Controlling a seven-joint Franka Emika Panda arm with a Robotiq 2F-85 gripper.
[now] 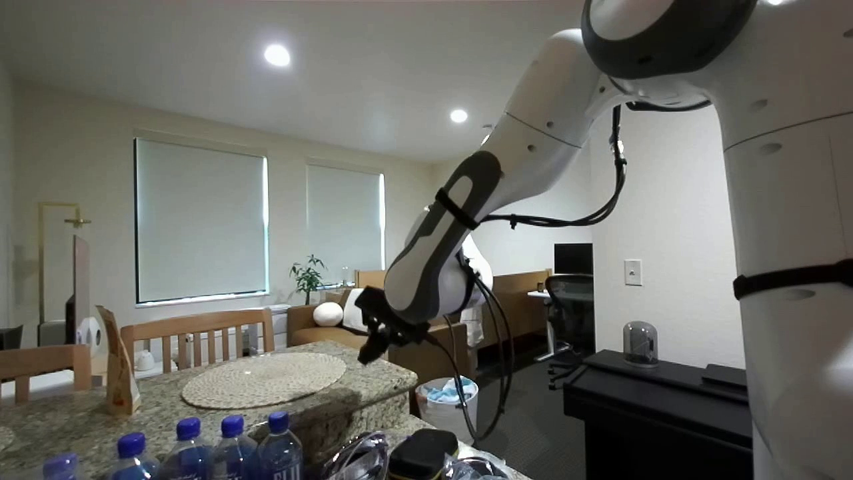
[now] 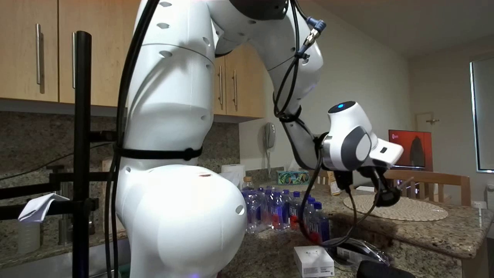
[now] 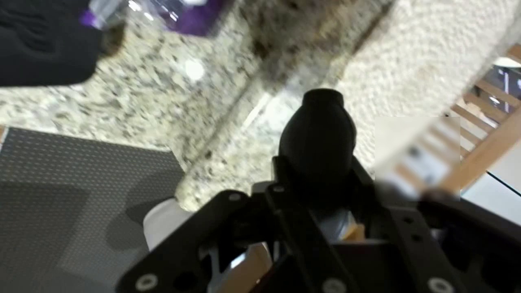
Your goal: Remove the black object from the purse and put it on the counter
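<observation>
My gripper (image 3: 319,169) is shut on a black rounded object (image 3: 319,130) with a narrow, blunt tip, which points away from the gripper. The object also shows in both exterior views (image 1: 374,347) (image 2: 388,197), held in the air close to the round mat on the raised part of the speckled stone counter (image 1: 380,387) (image 2: 432,235) (image 3: 163,85). A clear plastic bag with purple parts (image 1: 360,457) (image 3: 195,16) lies on the lower counter beside a black soft case (image 1: 423,453) (image 2: 380,270) (image 3: 44,44). I cannot tell which of these is the purse.
A round woven mat (image 1: 266,380) (image 2: 401,208) covers part of the raised counter. Several blue-capped water bottles (image 1: 280,450) (image 2: 278,210) stand on the lower counter near a white box (image 2: 314,262). A wooden chair (image 1: 200,327) and a white bin (image 1: 450,413) stand beyond.
</observation>
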